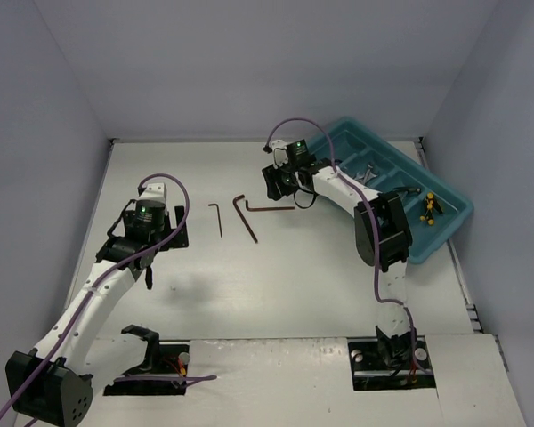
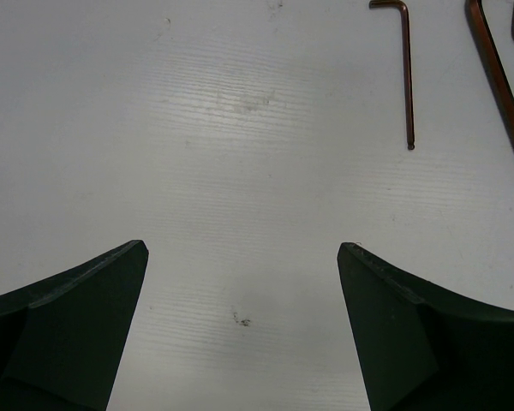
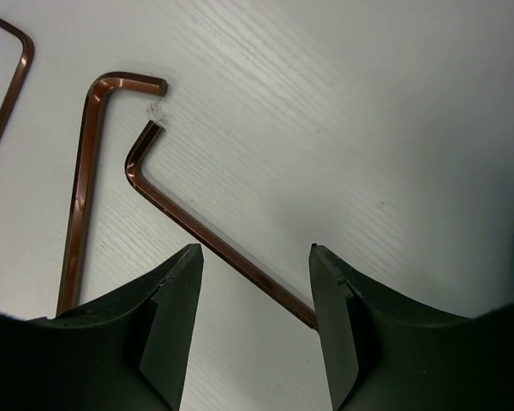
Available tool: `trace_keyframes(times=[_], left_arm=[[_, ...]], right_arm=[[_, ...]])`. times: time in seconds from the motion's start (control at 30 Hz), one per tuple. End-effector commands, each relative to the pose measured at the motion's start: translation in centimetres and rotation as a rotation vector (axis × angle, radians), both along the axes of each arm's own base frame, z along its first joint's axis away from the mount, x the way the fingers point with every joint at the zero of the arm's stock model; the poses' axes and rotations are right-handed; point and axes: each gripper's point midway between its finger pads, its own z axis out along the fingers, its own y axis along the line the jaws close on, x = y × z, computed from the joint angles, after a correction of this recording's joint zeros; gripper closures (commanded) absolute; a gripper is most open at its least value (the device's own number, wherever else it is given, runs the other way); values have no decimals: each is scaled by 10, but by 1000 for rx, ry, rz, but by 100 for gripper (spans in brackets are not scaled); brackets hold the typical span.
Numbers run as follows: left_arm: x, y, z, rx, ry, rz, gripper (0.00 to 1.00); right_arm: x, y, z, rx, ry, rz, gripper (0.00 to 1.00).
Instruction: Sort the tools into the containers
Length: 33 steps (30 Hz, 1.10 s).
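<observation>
Three dark L-shaped hex keys lie on the white table: a thin one (image 1: 217, 219), a thicker one (image 1: 246, 217) and one lying crosswise (image 1: 269, 208). My right gripper (image 1: 281, 182) is open just above the crosswise key (image 3: 214, 240), whose long end runs between the fingers (image 3: 173, 325). The thicker key (image 3: 86, 180) and the thin key (image 3: 8, 94) lie to its left. The teal tray (image 1: 445, 233) at the right holds silver wrenches (image 1: 367, 173) and a yellow-and-black tool (image 1: 429, 208). My left gripper (image 2: 242, 248) is open and empty over bare table, left of the thin key (image 2: 406, 68).
White walls close in the table at the back and both sides. The tray sits slanted by the right wall. The arm bases and cable cut-outs (image 1: 151, 369) are at the near edge.
</observation>
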Motion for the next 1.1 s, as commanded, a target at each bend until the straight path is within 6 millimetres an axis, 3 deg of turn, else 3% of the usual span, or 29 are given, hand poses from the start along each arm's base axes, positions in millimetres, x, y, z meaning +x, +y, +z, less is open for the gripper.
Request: trace_keyframes(times=[0.0, 0.23, 0.7, 0.83, 1.07], left_arm=[[7, -3, 16, -19, -65, -19, 9], [5, -3, 17, -15, -63, -25, 10], [8, -5, 19, -26, -68, -26, 10], [8, -5, 19, -25, -71, -29, 9], [9, -6, 20, -26, -70, -30, 9]], right_arm=[[-1, 19, -5, 16, -13, 72, 50], [-28, 14, -33, -41, 48, 63, 52], [-123, -12, -69, -204, 167, -34, 59], [-123, -8, -55, -198, 142, -59, 59], [-90, 7, -33, -237, 85, -46, 59]])
